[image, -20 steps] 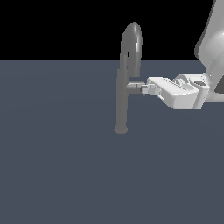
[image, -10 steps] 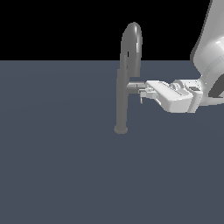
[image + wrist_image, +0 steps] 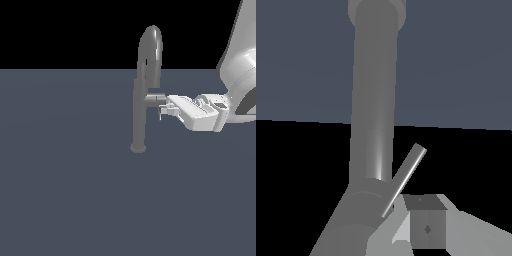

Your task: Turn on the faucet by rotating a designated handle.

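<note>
The faucet (image 3: 139,115) is a tall grey column on a small round base, with a high arched spout. It fills the wrist view (image 3: 373,100). The handle (image 3: 155,98) is a short grey stub sticking out of the column toward the exterior view's right. A thin grey rod (image 3: 405,177) slants off the column in the wrist view. My gripper (image 3: 162,108) sits at the handle's free end, touching or nearly touching it just below. Its fingers (image 3: 426,227) look pressed together, with nothing between them.
The faucet stands on a flat dark blue-grey surface (image 3: 75,190). My white arm (image 3: 240,65) comes in from the exterior view's upper right. Nothing else stands on the surface.
My hand has sunk slightly and its fingertips have shifted a little toward the exterior view's left, under the handle's end. The handle shows no clear movement.
</note>
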You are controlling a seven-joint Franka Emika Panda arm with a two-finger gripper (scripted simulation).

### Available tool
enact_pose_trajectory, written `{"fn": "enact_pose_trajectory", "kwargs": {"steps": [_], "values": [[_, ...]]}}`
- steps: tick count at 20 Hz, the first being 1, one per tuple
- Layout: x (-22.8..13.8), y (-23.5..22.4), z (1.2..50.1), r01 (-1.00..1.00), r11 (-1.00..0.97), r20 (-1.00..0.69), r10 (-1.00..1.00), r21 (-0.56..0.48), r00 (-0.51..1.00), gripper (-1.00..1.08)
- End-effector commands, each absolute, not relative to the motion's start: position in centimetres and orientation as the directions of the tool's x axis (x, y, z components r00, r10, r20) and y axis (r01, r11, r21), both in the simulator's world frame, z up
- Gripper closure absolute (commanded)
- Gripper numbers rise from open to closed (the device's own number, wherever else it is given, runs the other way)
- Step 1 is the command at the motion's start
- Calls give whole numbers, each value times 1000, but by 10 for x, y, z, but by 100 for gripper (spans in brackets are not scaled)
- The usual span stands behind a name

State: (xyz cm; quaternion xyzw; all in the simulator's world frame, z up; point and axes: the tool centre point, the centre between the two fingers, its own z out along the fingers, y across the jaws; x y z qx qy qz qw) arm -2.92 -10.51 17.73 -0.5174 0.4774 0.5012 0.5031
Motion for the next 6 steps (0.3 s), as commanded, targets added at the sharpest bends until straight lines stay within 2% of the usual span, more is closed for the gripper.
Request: {"fn": "enact_pose_trajectory", "kwargs": {"steps": [1,6], "values": [[-22,-100,151,-1000,-28,-1000,1,-13,13,108],[-16,-100,136,-1000,-23,-1000,0,3,-3,108]]}}
